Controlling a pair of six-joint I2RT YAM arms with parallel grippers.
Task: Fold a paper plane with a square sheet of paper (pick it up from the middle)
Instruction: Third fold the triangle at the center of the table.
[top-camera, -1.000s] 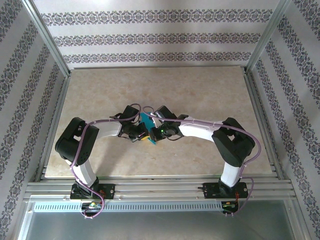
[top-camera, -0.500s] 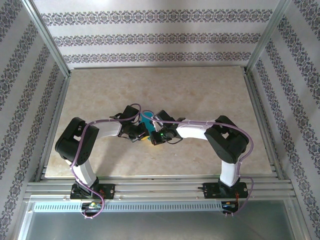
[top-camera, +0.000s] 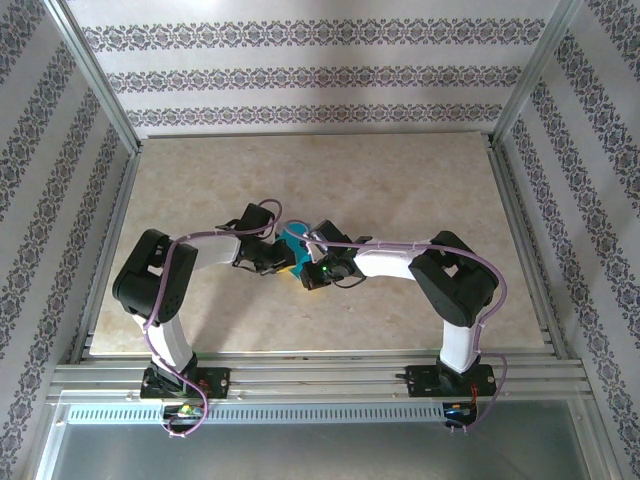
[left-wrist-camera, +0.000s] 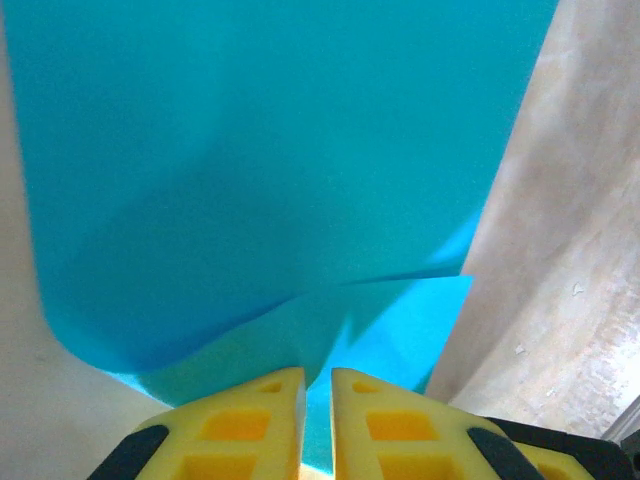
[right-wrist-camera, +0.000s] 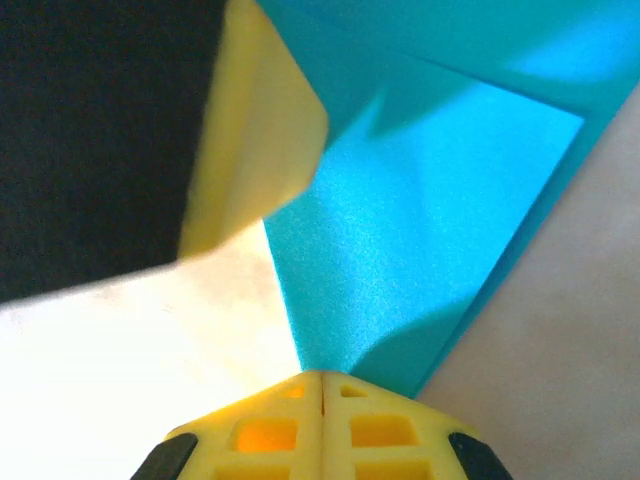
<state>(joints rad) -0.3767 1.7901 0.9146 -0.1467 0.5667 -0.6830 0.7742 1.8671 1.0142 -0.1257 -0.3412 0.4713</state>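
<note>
Tabletop (top-camera: 400, 190) is a beige marble-look slab, pretty glossy, with a pale border around it. Back and side walls (top-camera: 300, 70) are covered in white wallpaper with bands of greyish-purple floral pattern. Silver aluminium posts (top-camera: 95, 75) angle up at the corners. Along the near edge run aluminium rails (top-camera: 320, 378), then a slotted strip (top-camera: 320, 412), then a dull grey metal sheet (top-camera: 320, 450).

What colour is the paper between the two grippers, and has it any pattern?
Plain teal-blue, no pattern. The paper shows best in the left wrist view.
</note>
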